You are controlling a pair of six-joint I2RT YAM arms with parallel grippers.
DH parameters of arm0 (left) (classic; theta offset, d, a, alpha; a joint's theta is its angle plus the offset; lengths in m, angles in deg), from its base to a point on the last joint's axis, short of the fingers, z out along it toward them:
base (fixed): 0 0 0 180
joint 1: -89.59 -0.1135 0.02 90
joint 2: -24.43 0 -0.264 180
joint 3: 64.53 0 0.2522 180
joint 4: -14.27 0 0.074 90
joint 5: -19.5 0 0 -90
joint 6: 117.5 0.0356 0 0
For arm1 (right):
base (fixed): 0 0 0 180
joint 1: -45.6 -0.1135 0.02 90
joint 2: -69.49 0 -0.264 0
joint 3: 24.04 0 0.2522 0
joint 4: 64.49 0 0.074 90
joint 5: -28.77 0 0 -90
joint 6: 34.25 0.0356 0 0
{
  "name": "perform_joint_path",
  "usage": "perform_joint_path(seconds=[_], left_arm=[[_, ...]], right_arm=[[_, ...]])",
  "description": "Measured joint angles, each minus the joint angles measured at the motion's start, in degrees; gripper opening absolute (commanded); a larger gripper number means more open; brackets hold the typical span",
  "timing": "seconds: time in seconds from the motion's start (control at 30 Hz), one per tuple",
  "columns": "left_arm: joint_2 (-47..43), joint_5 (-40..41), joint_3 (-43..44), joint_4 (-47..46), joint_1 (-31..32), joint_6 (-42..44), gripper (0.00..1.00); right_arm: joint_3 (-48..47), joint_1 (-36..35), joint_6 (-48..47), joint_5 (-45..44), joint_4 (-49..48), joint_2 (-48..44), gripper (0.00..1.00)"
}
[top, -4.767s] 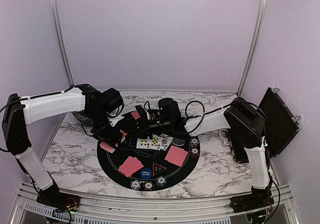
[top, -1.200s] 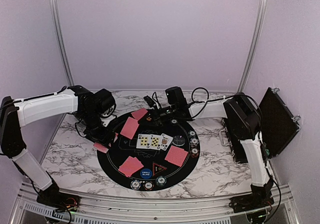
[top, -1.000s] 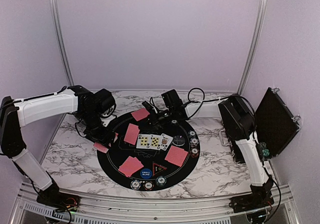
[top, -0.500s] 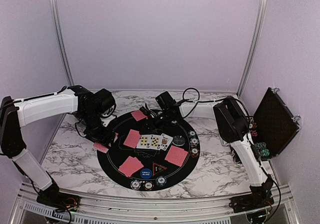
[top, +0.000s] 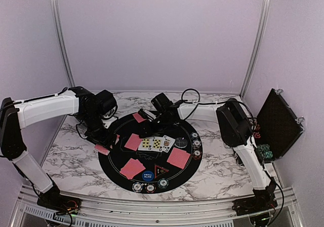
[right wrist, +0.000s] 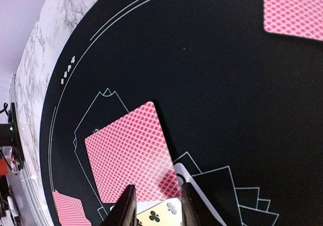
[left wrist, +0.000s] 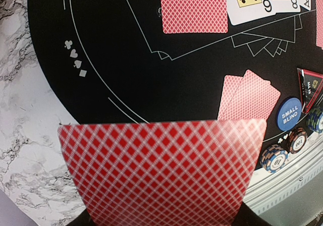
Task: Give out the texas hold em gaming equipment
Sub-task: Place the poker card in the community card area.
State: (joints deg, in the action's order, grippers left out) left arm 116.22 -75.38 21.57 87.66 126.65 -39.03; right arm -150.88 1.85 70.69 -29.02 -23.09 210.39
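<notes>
The red-backed card (right wrist: 132, 155) has come down since a second ago and lies flat, left of the face-up row (top: 157, 143) at the centre of the black mat (top: 112, 158). My right fingers (right wrist: 126, 208) stand slightly parted over its near corner (released, I judge), so I should lift straight up and not drag it. My left fingers (top: 103, 138) grip the deck (left wrist: 161, 170).

2 robot arms, the left arm (top: 48, 108) and right arm (top: 253, 163), wear white shells over black joints (thin black cables (top: 190, 89) trailing) above black bases (top: 55, 200).
</notes>
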Motion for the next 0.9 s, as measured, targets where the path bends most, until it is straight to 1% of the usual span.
perform_joint_path(seconds=[0.13, 0.27, 0.4, 0.6, 0.73, 0.8, 0.9], left_arm=[[0.0, 0.0, 0.0, 0.0, 0.0, 0.0, 0.56], [0.0, 0.0, 0.0, 0.0, 0.0, 0.0, 0.55], [0.0, -0.1, 0.0, 0.0, 0.0, 0.0, 0.55], [0.0, -0.2, 0.0, 0.0, 0.0, 0.2, 0.55], [0.0, -0.2, 0.2, 0.0, 0.3, 0.2, 0.55], [0.0, -0.2, 0.5, 0.0, 0.5, 0.2, 0.55], [0.0, -0.4, 0.9, 0.0, 0.9, 0.2, 0.55]], right_arm=[[1.3, -0.6, 0.0, -3.5, 0.4, -2.0, 0.42], [3.3, -0.7, 0.1, -6.0, 0.3, -5.1, 0.48], [7.3, -0.7, 1.6, -5.9, -1.4, -9.2, 0.53], [15.3, -0.7, 8.9, 0.2, -10.9, -14.2, 0.60], [21.4, -0.7, 17.0, 6.6, -22.3, -15.5, 0.65], [22.8, -0.8, 21.0, 9.0, -26.3, -15.5, 0.65], [22.9, -1.4, 25.7, 12.0, -31.8, -15.4, 0.59]])
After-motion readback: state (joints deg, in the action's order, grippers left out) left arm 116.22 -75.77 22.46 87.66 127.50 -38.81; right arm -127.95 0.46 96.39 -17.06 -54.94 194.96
